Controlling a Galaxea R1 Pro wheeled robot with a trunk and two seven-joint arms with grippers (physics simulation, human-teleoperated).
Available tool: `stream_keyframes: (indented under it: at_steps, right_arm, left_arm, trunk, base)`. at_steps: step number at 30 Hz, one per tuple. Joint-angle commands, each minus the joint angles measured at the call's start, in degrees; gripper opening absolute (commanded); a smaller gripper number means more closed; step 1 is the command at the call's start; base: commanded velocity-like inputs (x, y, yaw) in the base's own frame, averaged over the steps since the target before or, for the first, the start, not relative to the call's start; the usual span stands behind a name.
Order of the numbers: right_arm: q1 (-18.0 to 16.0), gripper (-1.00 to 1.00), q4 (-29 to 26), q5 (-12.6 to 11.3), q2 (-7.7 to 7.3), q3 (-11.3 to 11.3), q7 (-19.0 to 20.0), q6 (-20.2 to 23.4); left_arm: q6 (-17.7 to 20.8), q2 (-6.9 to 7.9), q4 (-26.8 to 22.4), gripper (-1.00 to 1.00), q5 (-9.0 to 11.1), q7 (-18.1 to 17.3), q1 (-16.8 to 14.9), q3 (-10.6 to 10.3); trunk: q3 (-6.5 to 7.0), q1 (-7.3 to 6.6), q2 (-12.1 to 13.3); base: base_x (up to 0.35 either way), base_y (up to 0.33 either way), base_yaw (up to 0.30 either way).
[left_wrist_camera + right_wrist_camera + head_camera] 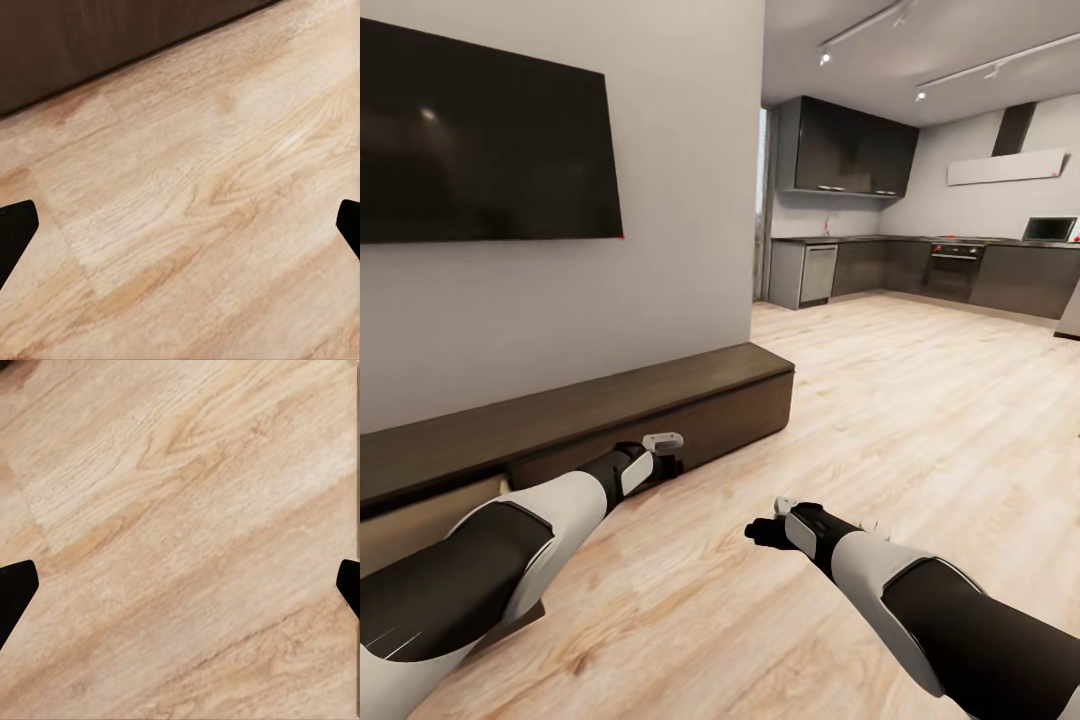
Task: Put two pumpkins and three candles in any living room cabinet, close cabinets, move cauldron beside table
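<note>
The long, low dark-brown wooden cabinet ran along the grey wall under the flat black wall-mounted television, its long axis stretching from the near left of the head view away toward the open kitchen on the right, its handle-less fronts facing the light wood plank floor. At its near left end a pale beige drawer appeared to stand pulled out, partly hidden behind the left arm, so that part of the job looked unfinished.

The left tool hung just beside the cabinet's front, low over the floor; in the left wrist view its two dark fingertips sat wide apart with bare planks between them, released and empty. The right tool hovered farther out over open floor, its fingertips likewise spread and holding nothing.

The risk, as I judged it, was the left arm: being so close to the unit, a careless swing or base turn could knock the front or catch the open drawer, jamming it askew instead of shutting it. No pumpkins, candles or cauldron were seen here.
</note>
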Motion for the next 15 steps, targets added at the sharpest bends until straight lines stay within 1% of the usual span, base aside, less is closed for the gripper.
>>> stream_keyframes:
  at_steps: [1, 8, 15]
  right_arm:
    - [-0.07, 1.00, 0.10, -0.52, 0.02, 0.48, 0.01, 0.08]
    - [-0.07, 1.00, 0.08, -0.53, 0.02, 0.49, -0.03, 0.14]
    - [-0.07, 1.00, -0.11, -0.53, 0.02, 0.54, -0.06, 0.16]
  left_arm:
    - [0.23, -0.01, -0.03, 1.00, 0.59, 0.28, -0.04, -0.41]
    - [0.23, -0.10, -0.02, 1.00, 0.56, 0.28, -0.01, -0.41]
    - [0.23, -0.72, 0.04, 1.00, 0.52, 0.28, -0.02, -0.41]
  trunk:
    - [-0.06, 0.00, -0.03]
    - [-0.06, 0.00, -0.03]
    - [-0.06, 0.00, -0.03]
  base:
    - [0.182, -0.142, 0.000]
    - [0.213, -0.175, 0.000]
    - [0.233, -0.213, 0.000]
